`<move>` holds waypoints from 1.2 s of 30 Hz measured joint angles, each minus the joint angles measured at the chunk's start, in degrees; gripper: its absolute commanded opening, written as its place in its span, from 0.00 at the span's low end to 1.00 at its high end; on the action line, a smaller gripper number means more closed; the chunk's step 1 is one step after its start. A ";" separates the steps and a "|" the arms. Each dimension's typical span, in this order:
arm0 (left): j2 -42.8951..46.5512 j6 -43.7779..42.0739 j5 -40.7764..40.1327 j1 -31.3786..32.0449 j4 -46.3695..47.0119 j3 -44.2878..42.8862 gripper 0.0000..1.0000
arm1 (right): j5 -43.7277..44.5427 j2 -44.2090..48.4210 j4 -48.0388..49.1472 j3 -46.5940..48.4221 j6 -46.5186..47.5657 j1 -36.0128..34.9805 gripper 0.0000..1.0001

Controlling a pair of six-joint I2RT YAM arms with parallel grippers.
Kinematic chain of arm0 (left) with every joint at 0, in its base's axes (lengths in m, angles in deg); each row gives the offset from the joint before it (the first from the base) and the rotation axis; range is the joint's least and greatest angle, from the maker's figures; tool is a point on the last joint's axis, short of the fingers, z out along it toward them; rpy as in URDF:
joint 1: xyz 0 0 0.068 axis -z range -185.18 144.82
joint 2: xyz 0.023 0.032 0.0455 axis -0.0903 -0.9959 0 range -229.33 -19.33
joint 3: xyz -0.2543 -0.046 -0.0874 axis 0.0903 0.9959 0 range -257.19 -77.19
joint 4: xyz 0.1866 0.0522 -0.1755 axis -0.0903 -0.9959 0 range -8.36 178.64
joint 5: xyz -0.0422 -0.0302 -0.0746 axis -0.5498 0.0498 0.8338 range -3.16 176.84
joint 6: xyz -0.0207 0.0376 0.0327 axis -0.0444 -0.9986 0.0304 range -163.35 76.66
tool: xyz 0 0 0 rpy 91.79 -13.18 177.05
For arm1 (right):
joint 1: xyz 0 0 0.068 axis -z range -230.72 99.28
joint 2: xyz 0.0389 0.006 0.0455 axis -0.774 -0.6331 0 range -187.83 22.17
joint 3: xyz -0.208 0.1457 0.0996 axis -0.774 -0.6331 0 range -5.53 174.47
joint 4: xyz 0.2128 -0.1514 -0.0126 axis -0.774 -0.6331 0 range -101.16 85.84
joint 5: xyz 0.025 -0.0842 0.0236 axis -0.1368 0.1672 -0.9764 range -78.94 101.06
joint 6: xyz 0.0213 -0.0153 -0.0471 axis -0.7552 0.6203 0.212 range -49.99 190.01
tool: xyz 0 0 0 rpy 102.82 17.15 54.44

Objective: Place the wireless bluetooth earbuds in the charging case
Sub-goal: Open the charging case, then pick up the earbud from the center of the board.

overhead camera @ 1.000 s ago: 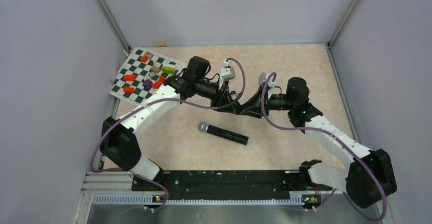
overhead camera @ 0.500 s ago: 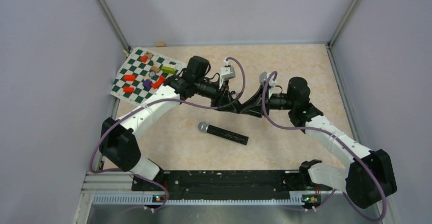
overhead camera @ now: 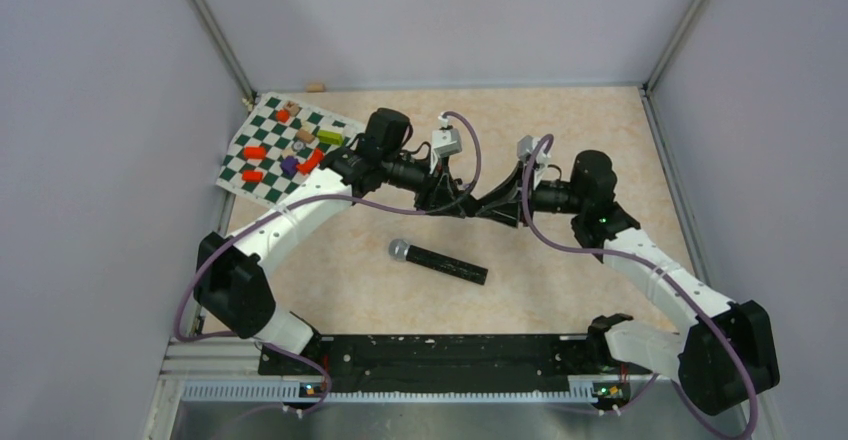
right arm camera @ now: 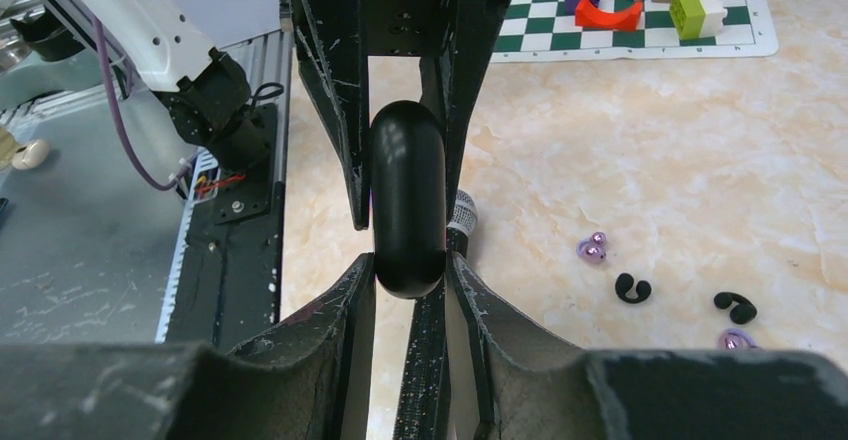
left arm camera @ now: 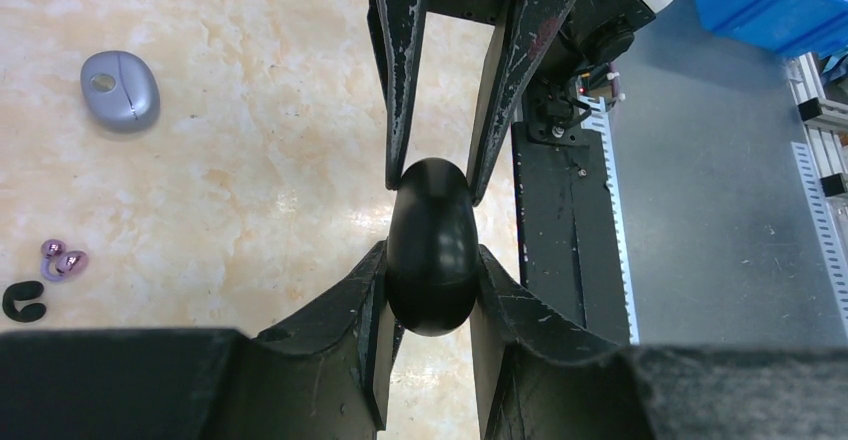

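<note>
A black oval charging case [left arm camera: 430, 230] hangs above the table, gripped from one end. My left gripper [left arm camera: 430, 260] is shut on its near end, and my right gripper [right arm camera: 410, 265] has let go of the opposite end [right arm camera: 408, 190], its fingertips still beside it. In the top view the two grippers meet tip to tip, left gripper [overhead camera: 462, 203] and right gripper [overhead camera: 492, 208]. On the table lie loose earbuds: a purple earbud [right arm camera: 592, 249], two black earbuds [right arm camera: 632, 287] [right arm camera: 735, 306], and another purple earbud [right arm camera: 735, 339] at the frame's edge. A lilac-grey closed case [left arm camera: 120, 90] rests on the table.
A black microphone [overhead camera: 437, 261] with a silver head lies below the grippers. A green-and-white chequered mat [overhead camera: 285, 145] with coloured blocks sits at the far left. The black rail [overhead camera: 430, 350] runs along the near edge.
My right arm's wrist has drawn back a little to the right, so its fingertips now are only beside the case's end. The left arm has stayed put.
</note>
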 measured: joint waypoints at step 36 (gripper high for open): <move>4.68 -2.54 -0.48 -8.68 -2.21 1.62 0.00 | 8.98 -0.55 0.63 6.73 -2.73 2.54 0.56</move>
